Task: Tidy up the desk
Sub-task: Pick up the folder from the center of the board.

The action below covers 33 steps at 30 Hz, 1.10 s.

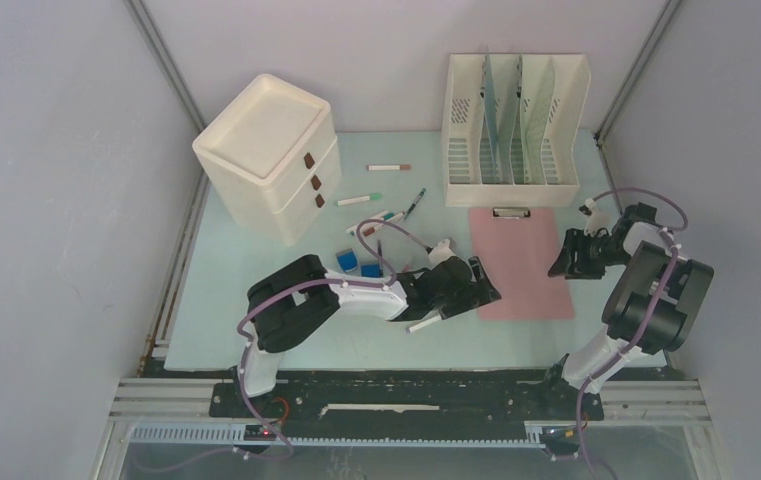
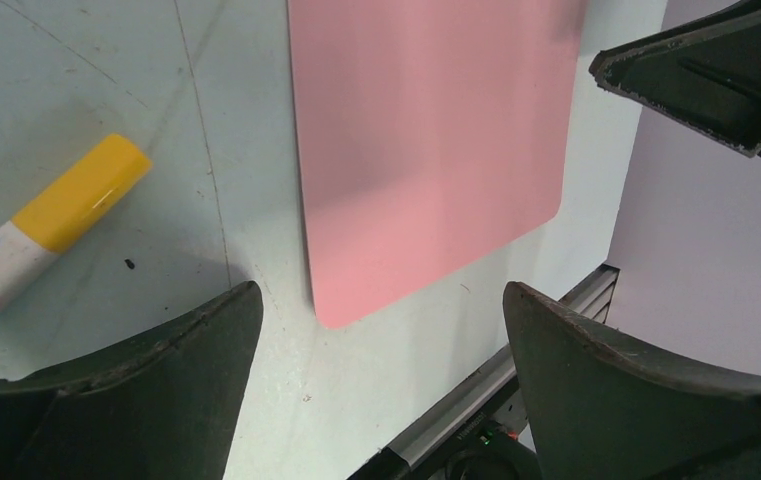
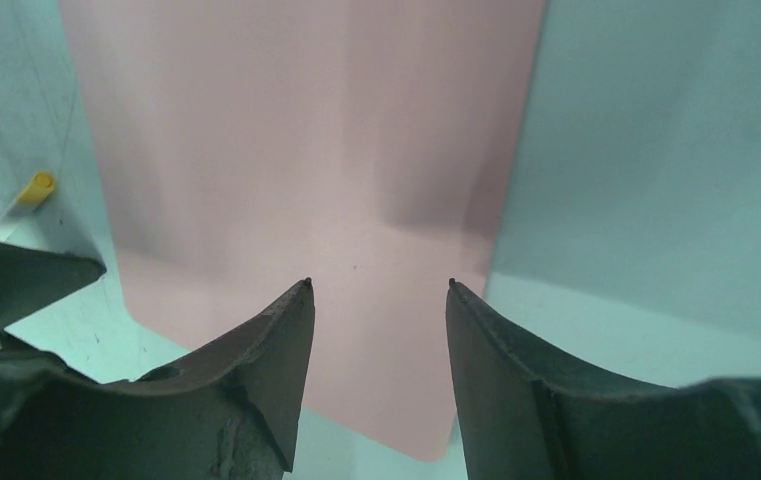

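1. Large, flat, pale mint-green rectangular desk (image 1: 236, 300): it is lying across the middle of the top view, bearing every item below, with its black slotted rail running along the 6 o'clock edge.
2. Boxy cream plastic drawer unit (image 1: 266, 150) with brown pulls: it is standing at the desk's 10 o'clock corner, turned at an angle.
3. Cream slotted plastic file rack (image 1: 516, 115): it is standing upright at 1 o'clock.
4. Flat pink rectangular clipboard (image 1: 521, 265): it is lying at 3 o'clock of the desk's centre, with its clip end pointing to 12 (just before the rack).
5. Black two-finger left gripper (image 1: 481, 288): it is hovering at the clipboard's 8 o'clock corner with its fingers (image 2: 156, 390) spreading wide and nothing between them.
6. Black two-finger right gripper (image 1: 568, 258): it is hanging over the clipboard's 3 o'clock edge with its fingers (image 3: 266, 370) standing partly apart and gripping nothing.
7. Yellow-capped white marker (image 1: 426, 322): it is lying on the desk at 7 o'clock of the left gripper.
8. Small blue blocks (image 1: 346, 261): two are sitting near the centre.
9. Loose pens and markers (image 1: 389, 167): they are lying scattered between the drawer unit and the rack.
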Motion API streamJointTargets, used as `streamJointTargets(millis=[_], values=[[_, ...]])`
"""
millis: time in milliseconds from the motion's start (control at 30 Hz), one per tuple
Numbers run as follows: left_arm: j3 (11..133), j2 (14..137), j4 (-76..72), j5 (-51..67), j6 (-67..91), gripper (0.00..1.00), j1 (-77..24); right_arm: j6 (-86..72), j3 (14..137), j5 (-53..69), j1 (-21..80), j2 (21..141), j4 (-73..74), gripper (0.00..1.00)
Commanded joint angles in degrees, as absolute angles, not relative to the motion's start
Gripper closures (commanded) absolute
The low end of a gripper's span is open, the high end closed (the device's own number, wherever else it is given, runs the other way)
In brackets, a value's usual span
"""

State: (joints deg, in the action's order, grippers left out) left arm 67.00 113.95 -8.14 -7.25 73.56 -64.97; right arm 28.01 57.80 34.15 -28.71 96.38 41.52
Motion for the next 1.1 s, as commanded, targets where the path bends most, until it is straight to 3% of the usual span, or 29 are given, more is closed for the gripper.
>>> streamJointTargets(millis=[0, 433, 733, 1067], values=[[70.12, 115.4, -7.14, -6.49, 73.7, 0.01, -65.46, 24.75, 57.28, 31.92, -30.07, 94.08, 37.09, 0.41], [70.31, 117.72, -10.57, -4.84, 74.99, 0.01, -65.4, 23.23, 57.22, 27.77, -29.28, 95.23, 33.93, 0.4], [67.11, 113.7, -11.05, -9.24, 70.07, 0.01, -65.31, 27.76, 61.39, 40.28, -30.25, 96.99, 37.92, 0.38], [65.6, 113.96, -13.71, -6.49, 69.56, 0.01, -64.77, 26.77, 61.48, 34.4, -30.55, 99.32, 38.26, 0.39]])
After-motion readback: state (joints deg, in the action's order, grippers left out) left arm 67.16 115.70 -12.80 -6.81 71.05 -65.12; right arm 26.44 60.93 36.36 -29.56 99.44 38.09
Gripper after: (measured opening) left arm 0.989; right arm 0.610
